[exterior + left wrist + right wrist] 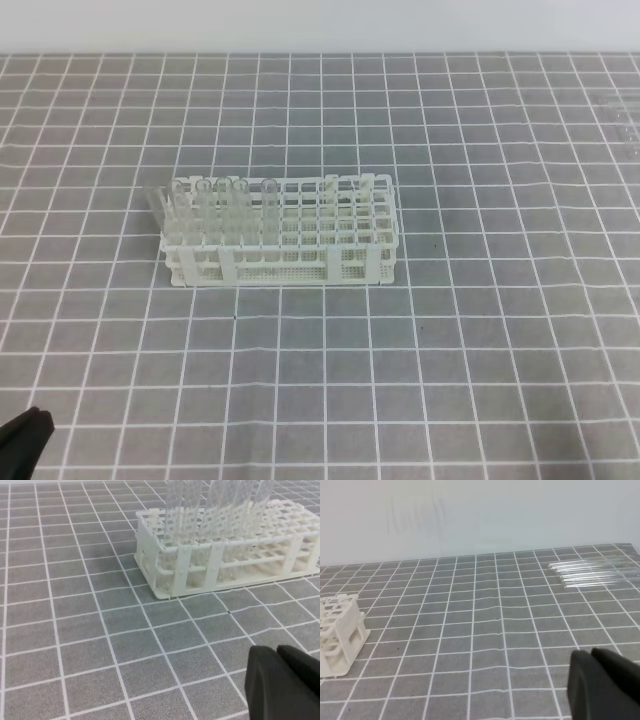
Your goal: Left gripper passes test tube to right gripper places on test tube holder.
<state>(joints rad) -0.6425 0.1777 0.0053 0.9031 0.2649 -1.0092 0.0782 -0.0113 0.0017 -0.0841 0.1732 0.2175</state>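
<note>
While test tubes (pixel 592 572) lie loose, fingers (pixel 605 685) together.

Left black two-fingered tool (pixel 285 682): fingers together, nothing held, low over the tabletop. Right black fingered tool (pixel 605 682): fingers likewise together, empty, hovering low.

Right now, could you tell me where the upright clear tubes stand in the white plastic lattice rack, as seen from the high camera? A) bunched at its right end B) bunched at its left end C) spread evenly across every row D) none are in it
B: the upright clear tubes fill only the left part of the white plastic lattice rack, and its right-hand holes stand empty.
</note>
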